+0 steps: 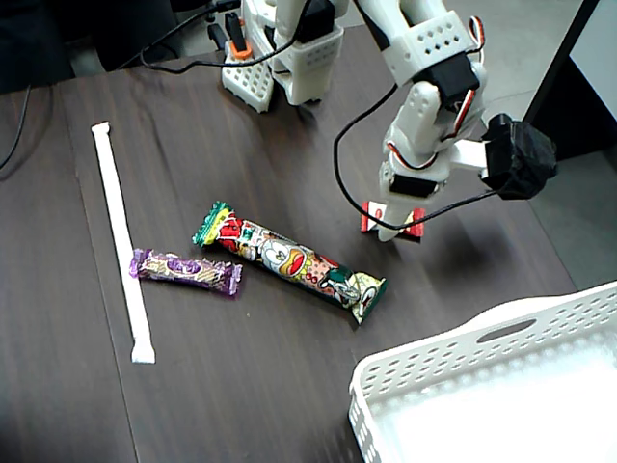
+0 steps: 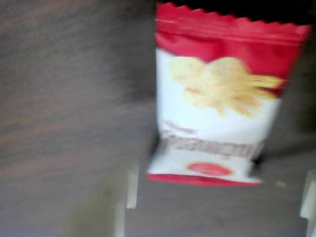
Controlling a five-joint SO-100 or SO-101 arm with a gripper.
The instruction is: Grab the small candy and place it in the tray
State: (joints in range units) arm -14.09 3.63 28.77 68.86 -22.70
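Dark woodgrain table [image 1: 289,367], crinkled small candy [image 1: 416,224], perforated tray [image 1: 453,371]

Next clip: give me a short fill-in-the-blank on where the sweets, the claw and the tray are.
1. In the fixed view the claw is down at the small candy, whose wrapper ends are ____.
2. The tray sits in the lower ____ corner of the fixed view.
3. The long cartoon-printed bar lies between the small candy and the ____ wrapped candy.
4. The tray holds ____ sweets.

Missing words: red; right; purple; no
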